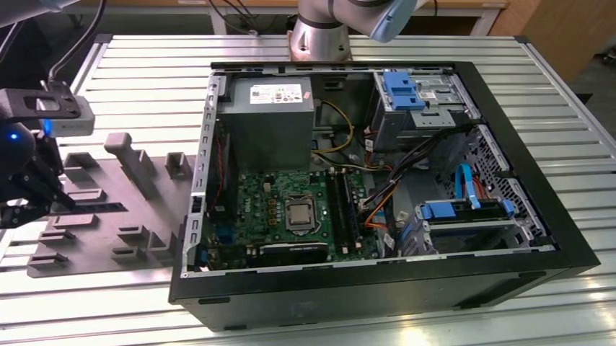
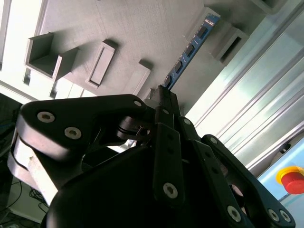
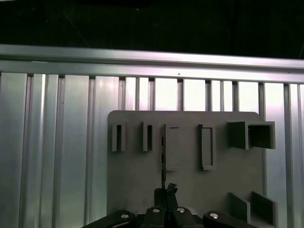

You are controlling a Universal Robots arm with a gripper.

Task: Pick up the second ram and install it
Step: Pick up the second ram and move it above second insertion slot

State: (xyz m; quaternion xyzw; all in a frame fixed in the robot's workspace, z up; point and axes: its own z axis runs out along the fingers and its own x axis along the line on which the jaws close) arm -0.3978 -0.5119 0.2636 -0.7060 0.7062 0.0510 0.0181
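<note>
The second ram [image 2: 189, 51] extends straight from the tool [image 2: 160, 95], seemingly clamped on it.

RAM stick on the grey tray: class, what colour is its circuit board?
Blue. The RAM stick shows best in the second wrist view.

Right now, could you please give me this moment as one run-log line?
phase: pick | claw: shut on the second ram | place: at grey tray
</note>
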